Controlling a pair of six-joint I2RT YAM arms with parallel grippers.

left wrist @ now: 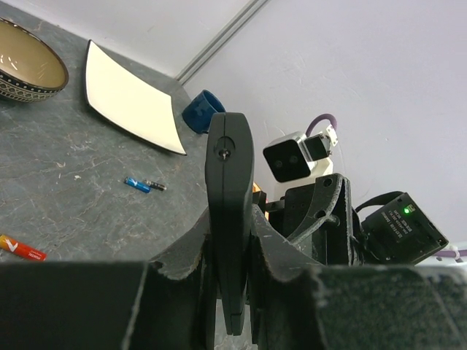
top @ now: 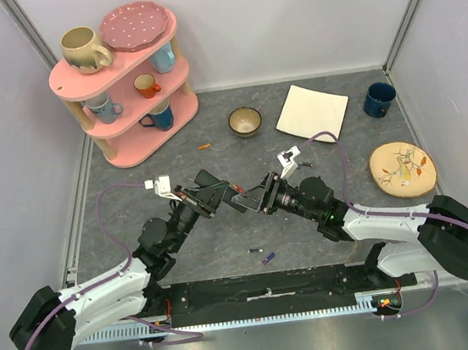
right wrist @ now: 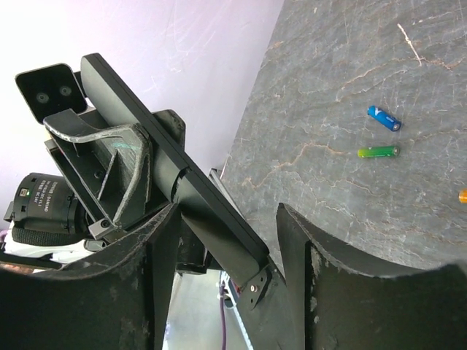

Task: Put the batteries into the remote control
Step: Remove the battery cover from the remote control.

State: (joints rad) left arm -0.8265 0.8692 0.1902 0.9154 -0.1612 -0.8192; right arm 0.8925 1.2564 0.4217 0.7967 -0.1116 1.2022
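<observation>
The remote control (left wrist: 229, 211) is a slim, flat black plastic bar with a matt finish. It is held in the air between the two arms, over the middle of the dark grey marbled worktop (top: 193, 261). In the left wrist view it stands edge-on and nearly upright, much thinner than it is long. Its top end is rounded and carries a small cross-shaped screw mark. The left hand (left wrist: 230, 251) is clamped on the remote control, with a finger pressed against each flat face partway along its length. In the right wrist view the same bar runs as a long slant from upper left to lower right, plain and smooth along its face, with a small screw at its lower corner. That lower end lies in the gap of the right hand (right wrist: 226, 213), whose fingers stand apart. The bar sits close against one finger, and open space shows between it and the other. The batteries all lie loose on the worktop, apart from the remote control. A blue battery (right wrist: 384, 117) and a green battery (right wrist: 378, 152) lie near each other without touching. A red-and-orange battery (left wrist: 22, 249) lies alone, and an orange battery (top: 204, 147) lies between the pink shelf (top: 125, 86) and a small bowl (top: 245, 122). They are thin little cylinders, far shorter than the bar.
</observation>
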